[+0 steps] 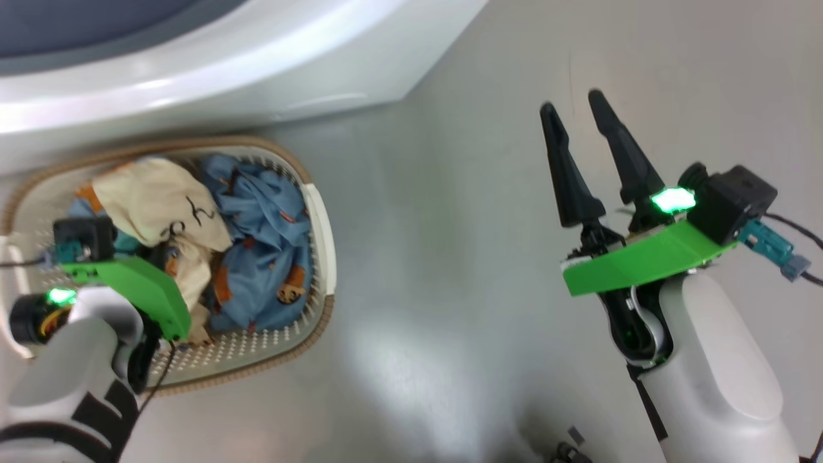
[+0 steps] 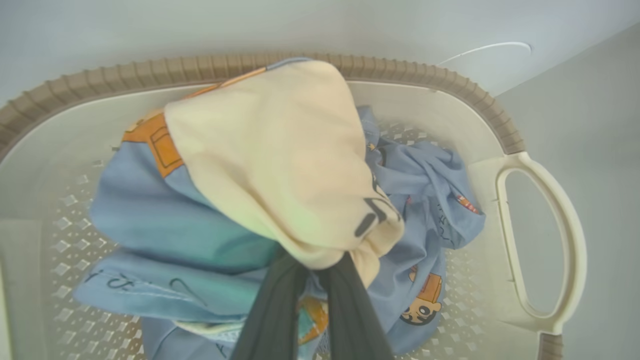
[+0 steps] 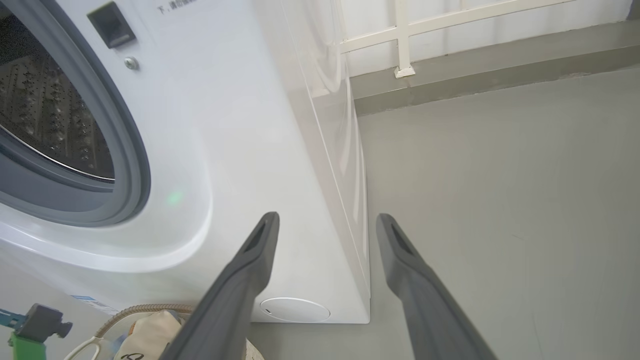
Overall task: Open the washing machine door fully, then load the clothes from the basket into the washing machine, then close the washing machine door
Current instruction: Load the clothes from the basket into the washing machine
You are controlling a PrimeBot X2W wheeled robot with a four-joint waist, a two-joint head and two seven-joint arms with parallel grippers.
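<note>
Left claw (image 2: 320, 267): where it dips into the basket (image 2: 150, 70), we read its fingers clamped together on the clothes (image 2: 200, 220).
Clothes: soft crumpled blue prints, one cream piece; all in the basket.
Basket: perforated cream plastic, ribbed brown rim; beside the washing machine (image 3: 240, 125).
Right claw (image 1: 571, 101): fingers apart, empty.
Washing machine: glossy white; steel drum (image 3: 45, 110) uncovered, so we judge opening done, loading and closing left.

Cream-white perforated basket (image 2: 450, 115) with brown ribbed rim, light blue clothes (image 2: 150, 220) with orange cartoon prints, cream piece (image 2: 280, 165), white washing machine (image 3: 240, 125)
</note>
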